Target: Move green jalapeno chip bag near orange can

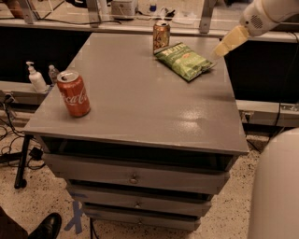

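— One green jalapeno chip bag (185, 60): where does it lie?

— Flat on the grey tabletop (140, 98), toward the far right corner, its long side slanting from far left to near right.

— And the orange can (161, 35)?

— Upright at the far edge, just beside the bag's far left end. Whether the two touch, I cannot tell.

— Where is the tool (219, 51)?

— Over the right edge of the tabletop, slanting down and left from the white arm (261, 14). Its pale yellow tip is raised well above the tabletop, clear of the bag. Whether it is apart or together I cannot tell.

— Anything else on top?

— A red can (74, 93) with white script stands upright near the front left corner, well apart from the bag and the orange can.

— And around?

— Drawers (134, 177) with small knobs sit under the tabletop. A white pump bottle (35, 78) stands on a ledge to the left. A black shoe (46, 227) shows at the bottom left on the speckled floor, and the robot's white body (278, 186) fills the lower right.
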Action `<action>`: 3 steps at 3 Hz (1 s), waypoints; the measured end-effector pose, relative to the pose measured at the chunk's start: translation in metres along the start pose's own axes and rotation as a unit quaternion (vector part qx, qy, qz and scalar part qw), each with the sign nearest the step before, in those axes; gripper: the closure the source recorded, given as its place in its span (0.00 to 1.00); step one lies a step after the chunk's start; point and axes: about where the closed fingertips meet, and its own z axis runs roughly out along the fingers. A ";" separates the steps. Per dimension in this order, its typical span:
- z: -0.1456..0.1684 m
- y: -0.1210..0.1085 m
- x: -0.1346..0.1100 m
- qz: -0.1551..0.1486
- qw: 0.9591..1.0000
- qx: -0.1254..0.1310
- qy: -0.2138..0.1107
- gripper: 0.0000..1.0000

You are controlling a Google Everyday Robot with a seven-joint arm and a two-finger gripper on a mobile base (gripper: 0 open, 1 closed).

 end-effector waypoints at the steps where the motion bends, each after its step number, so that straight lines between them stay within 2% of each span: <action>1: -0.046 0.013 0.020 0.017 0.998 -0.001 -0.067 0.00; 2: -0.086 0.030 0.050 0.023 0.993 -0.007 -0.117 0.00; 3: -0.095 0.029 0.068 0.033 0.992 -0.004 -0.119 0.00</action>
